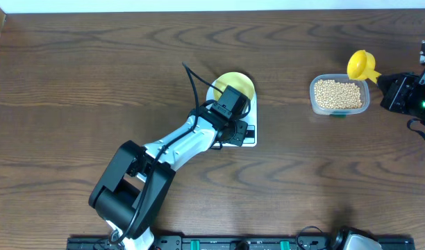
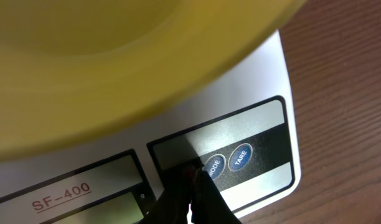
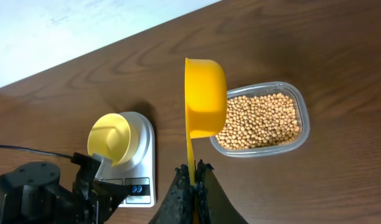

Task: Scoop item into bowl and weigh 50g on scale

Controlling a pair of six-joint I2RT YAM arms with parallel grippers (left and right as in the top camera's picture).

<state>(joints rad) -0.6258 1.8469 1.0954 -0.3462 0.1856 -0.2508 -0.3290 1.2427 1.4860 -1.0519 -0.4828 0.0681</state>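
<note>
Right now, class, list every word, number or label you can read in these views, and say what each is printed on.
"SF-400": red, on the white kitchen scale front panel.
"MODE": on a round blue button.
"TARE": on the neighbouring blue button.
The display: no digits readable.
Other views: scale lettering too small to read.

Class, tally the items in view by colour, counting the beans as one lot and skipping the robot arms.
Yellow: 2 (bowl, scoop)
White: 1 (scale)
Clear: 1 (plastic tub)
Tan: 1 (beans)
Total: 5
</note>
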